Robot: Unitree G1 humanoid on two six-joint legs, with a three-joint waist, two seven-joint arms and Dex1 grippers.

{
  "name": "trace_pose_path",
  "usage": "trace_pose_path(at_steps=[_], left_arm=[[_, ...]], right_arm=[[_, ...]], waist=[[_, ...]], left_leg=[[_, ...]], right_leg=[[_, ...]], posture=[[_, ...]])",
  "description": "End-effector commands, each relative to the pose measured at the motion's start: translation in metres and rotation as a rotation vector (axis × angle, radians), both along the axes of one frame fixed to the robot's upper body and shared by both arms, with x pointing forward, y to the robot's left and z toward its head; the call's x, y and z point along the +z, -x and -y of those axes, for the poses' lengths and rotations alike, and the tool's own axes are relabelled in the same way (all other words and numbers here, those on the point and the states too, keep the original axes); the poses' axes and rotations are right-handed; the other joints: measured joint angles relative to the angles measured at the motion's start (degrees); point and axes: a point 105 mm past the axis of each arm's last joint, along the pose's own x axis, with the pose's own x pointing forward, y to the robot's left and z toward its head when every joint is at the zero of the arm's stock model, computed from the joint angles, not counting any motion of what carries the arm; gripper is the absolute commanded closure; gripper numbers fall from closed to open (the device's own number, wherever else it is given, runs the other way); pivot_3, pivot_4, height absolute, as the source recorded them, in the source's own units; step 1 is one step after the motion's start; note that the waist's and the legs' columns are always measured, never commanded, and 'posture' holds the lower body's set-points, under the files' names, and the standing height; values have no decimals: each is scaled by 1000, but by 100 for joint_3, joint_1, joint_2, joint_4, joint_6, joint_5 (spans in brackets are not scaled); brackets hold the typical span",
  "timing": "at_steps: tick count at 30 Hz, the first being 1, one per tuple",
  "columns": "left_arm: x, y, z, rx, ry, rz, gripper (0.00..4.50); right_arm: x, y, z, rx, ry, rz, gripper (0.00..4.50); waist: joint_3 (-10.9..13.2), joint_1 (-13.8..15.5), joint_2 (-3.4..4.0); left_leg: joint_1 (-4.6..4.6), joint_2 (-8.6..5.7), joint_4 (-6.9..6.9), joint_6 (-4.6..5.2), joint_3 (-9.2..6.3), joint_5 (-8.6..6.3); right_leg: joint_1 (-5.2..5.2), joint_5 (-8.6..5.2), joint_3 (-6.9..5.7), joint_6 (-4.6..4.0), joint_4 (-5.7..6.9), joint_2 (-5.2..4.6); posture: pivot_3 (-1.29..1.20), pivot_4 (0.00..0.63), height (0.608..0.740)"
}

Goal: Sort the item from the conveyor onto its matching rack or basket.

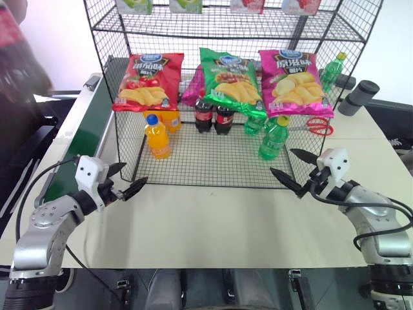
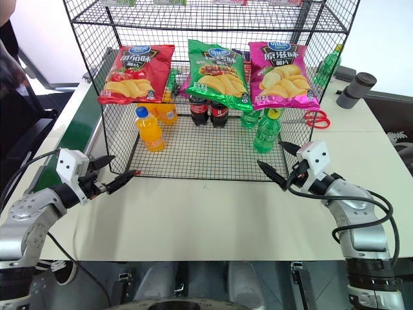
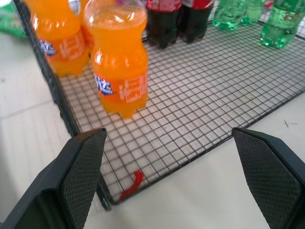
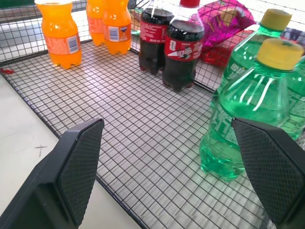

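Two cola bottles point(image 1: 213, 117) with red caps and labels stand on the bottom tier of the black wire rack point(image 1: 213, 169), behind the hanging crisp bags point(image 1: 229, 81). The dark green conveyor point(image 1: 89, 126) runs along the table's left side. Above its far end a blurred dark shape with a red band point(image 1: 16, 45) fills the corner; it looks like a cola bottle, and what holds it is unclear. My left gripper point(image 1: 134, 174) hovers open at the rack's front left corner. My right gripper point(image 1: 282, 162) hovers open at the front right corner. Both are empty.
Orange-drink bottles point(image 1: 157, 137) stand at the rack's left and green bottles point(image 1: 274, 137) at its right. Red scissors point(image 1: 316, 126) and a grey cylinder point(image 1: 358, 97) lie on the table right of the rack. Bare white table point(image 1: 213, 219) stretches in front.
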Motion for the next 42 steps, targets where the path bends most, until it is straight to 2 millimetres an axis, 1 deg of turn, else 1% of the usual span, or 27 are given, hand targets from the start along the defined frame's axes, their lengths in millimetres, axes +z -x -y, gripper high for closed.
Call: trace_pose_path(at_steps=[1,6,8,11,16,18,21,22,27,29,32,36,38,42], left_arm=[[19,1,-11,64,8,90,0],[24,5,-23,151,84,120,0],[25,8,-32,206,122,130,0],[23,10,-47,298,136,144,0],[33,8,-78,494,209,218,0],[32,7,-84,541,205,217,0],[24,3,-95,645,158,166,0],[22,3,-97,670,147,153,0],[31,1,-97,680,89,230,0],[33,0,-102,710,46,259,0],[30,0,-110,766,146,277,0],[32,-3,-111,793,116,326,0],[32,-5,-113,823,138,336,0],[24,-14,-109,839,140,312,0]], right_arm=[[10,-3,-4,13,-8,51,52],[10,-8,-8,-7,-21,45,52],[10,-8,-12,-15,-34,49,52],[3,-11,-16,-62,-12,27,52],[-1,-11,-31,-37,3,37,52],[-1,-11,-34,-27,-1,34,52],[1,-16,-35,-51,-28,45,52],[2,-17,-36,-49,-36,44,52],[1,-18,-45,-19,-59,50,52],[-2,-18,-47,-16,-73,32,52],[-3,-16,-56,20,-86,30,52],[-4,-15,-61,42,-84,35,52],[-3,-15,-63,48,-86,36,52],[-2,-14,-70,88,-84,53,52]], waist=[[0,2,0],[-1,-5,0],[-1,-2,-1],[-2,-3,-2],[-3,16,-4],[-5,10,-6],[-5,8,-7],[-5,3,-7],[-7,3,-10],[-7,4,-10],[-8,6,-9],[-9,0,-12],[-9,6,-12],[-11,7,-14]], left_leg=[[0,0,0,0,0,0],[2,1,1,0,0,0],[2,1,1,0,0,0],[2,1,1,0,0,0],[2,-1,4,0,-1,0],[2,-1,5,0,-1,0],[2,-1,5,0,-1,0],[2,-2,5,0,0,0],[2,-1,5,0,-1,0],[2,-1,5,-1,0,0],[2,-1,5,-1,0,0],[1,-1,5,-1,0,0],[1,-1,5,-1,0,0],[2,-2,6,-1,0,0]], right_leg=[[0,0,0,0,0,0],[0,0,0,0,3,0],[-1,0,0,0,5,-1],[-1,0,1,0,5,-2],[0,0,0,0,6,-3],[0,0,0,0,6,-2],[0,0,0,0,6,-2],[0,0,0,0,6,-2],[-1,0,-1,0,8,-1],[-1,0,-1,0,8,-1],[0,0,-1,0,9,-3],[-1,0,-1,0,9,-4],[-2,0,-1,0,9,-4],[-1,0,-2,1,11,-4]], posture=[[0,150,740],[0,150,740],[0,150,740],[0,150,740],[0,150,740],[0,150,740],[0,150,740],[0,150,740],[0,150,740],[0,150,740],[0,150,740],[0,150,740],[0,150,740],[0,150,740]])
